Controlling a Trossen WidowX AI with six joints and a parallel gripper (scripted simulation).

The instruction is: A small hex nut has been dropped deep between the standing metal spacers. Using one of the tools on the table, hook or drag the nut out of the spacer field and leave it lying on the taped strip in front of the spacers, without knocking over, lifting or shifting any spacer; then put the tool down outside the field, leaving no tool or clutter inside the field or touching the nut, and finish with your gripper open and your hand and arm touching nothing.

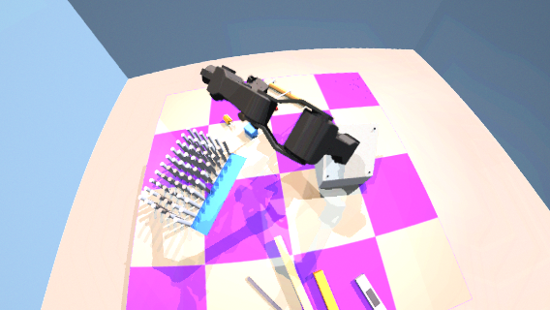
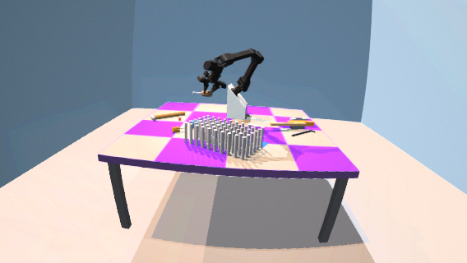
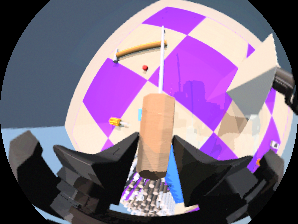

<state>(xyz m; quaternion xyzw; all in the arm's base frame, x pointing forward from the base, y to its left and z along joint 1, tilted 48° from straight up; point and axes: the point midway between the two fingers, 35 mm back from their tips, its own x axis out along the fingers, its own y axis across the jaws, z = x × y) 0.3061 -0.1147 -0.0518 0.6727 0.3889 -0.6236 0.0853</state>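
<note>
A: What is noted of the large items?

B: The table, checkered purple and cream, is seen carrying everything. The arm is raised high above its far half, bent over from a grey base block. The spacers, a dense block of upright grey posts, are recorded near the front edge in the exterior view, all standing. The taped strip, bright blue, is laid along one long side of that block.

A: And the gripper?

B: The gripper is held in the air, well above the surface. Its fingers are pinched on the tan handle of a pick tool; a thin metal shaft is seen running forward from the handle in the wrist view.

A: The nut?

B: The hex nut cannot be made out; it is not distinguishable among the posts in any view.

A: Smaller items?

B: A wooden-handled tool is logged lying on the far left squares, a yellow bar and other tools at the opposite end, a small blue block and a small orange piece just beyond the spacer block, a tiny red dot near the wooden handle.
</note>
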